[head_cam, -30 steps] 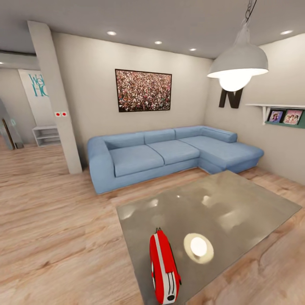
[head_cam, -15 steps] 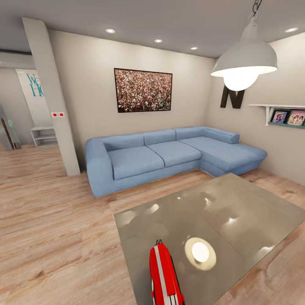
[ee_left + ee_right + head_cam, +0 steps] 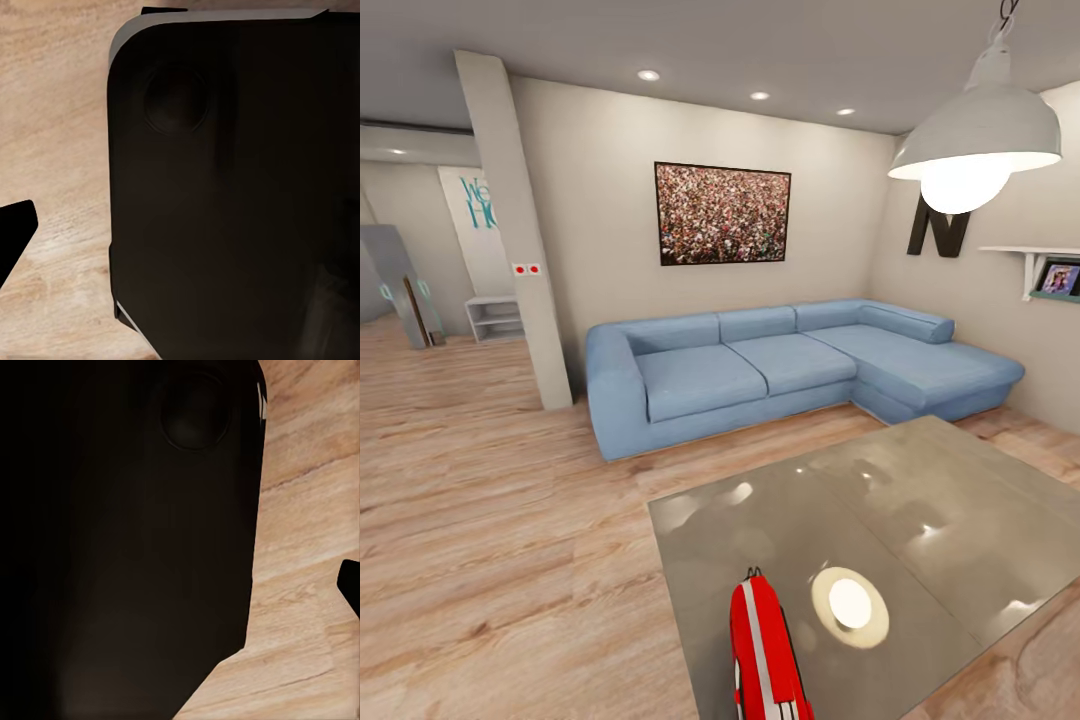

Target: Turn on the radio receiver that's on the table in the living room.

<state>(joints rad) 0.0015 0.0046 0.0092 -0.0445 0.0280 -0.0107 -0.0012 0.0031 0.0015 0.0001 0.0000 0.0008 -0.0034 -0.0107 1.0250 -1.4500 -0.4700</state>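
- Radio receiver (image 3: 765,655): red with a white stripe, standing on the table (image 3: 920,520) at its near edge, bottom of head view, partly cut off by the frame.
- Table top is glossy grey; reflects the white pendant lamp (image 3: 978,135) as a bright round spot just beside the radio.
- Blue sectional sofa (image 3: 780,365) sits beyond the table against the back wall, crowd picture (image 3: 723,214) hung above it.
- Light wood plank floor (image 3: 490,540) all around; pillar (image 3: 520,230) with two red switches on the sofa's left side, small white shelf unit (image 3: 495,318) in the room behind it.
- Wall shelf (image 3: 1040,265) with photos at the right edge, dark letter "N" (image 3: 938,230) beside it behind the lamp.
- Left tool: left wrist view mostly blocked by a dark robot body panel (image 3: 232,187); one dark tip (image 3: 15,236) shows over wood floor. Open or closed: cannot tell.
- Right tool: same story, dark panel (image 3: 127,540) close to the lens, a dark tip (image 3: 351,585) at the frame edge over floor. Cannot tell its state.
- Radio's position relative to either tool: cannot tell from these views.
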